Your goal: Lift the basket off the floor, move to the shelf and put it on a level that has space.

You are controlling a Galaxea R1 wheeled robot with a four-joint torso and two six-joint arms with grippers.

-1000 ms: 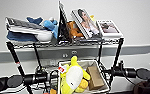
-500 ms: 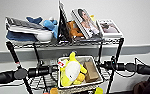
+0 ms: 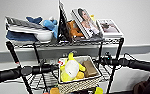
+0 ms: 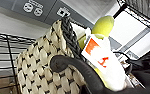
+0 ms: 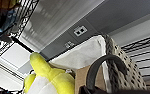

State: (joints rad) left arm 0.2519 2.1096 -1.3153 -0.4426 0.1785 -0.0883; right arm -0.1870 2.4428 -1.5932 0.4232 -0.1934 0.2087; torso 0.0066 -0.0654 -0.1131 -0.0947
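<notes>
The basket (image 3: 77,85), woven beige with a dark rim, hangs between my two arms in front of the shelf (image 3: 116,57). It holds a yellow and white plush (image 3: 71,70) and a brown item. It sits over the wire-grid level (image 3: 37,80) below the top tier; I cannot tell whether it rests on it. My left gripper (image 3: 55,68) is at the basket's left rim and my right gripper (image 3: 101,61) at its right rim. In each wrist view a dark curved handle shows at the rim of the basket (image 4: 41,65) (image 5: 121,62).
The top tier carries books (image 3: 86,23), a blue plush (image 3: 47,23), a white bowl (image 3: 43,36) and a flat grey slab (image 3: 21,23). A grey wall strip (image 3: 131,48) with outlets (image 4: 32,8) runs behind the rack. Small orange and yellow things (image 3: 54,90) lie on a lower tier.
Both arms and the basket moved toward the shelf over the last second, staying at about the same height. The view of the shelf has barely shifted.
</notes>
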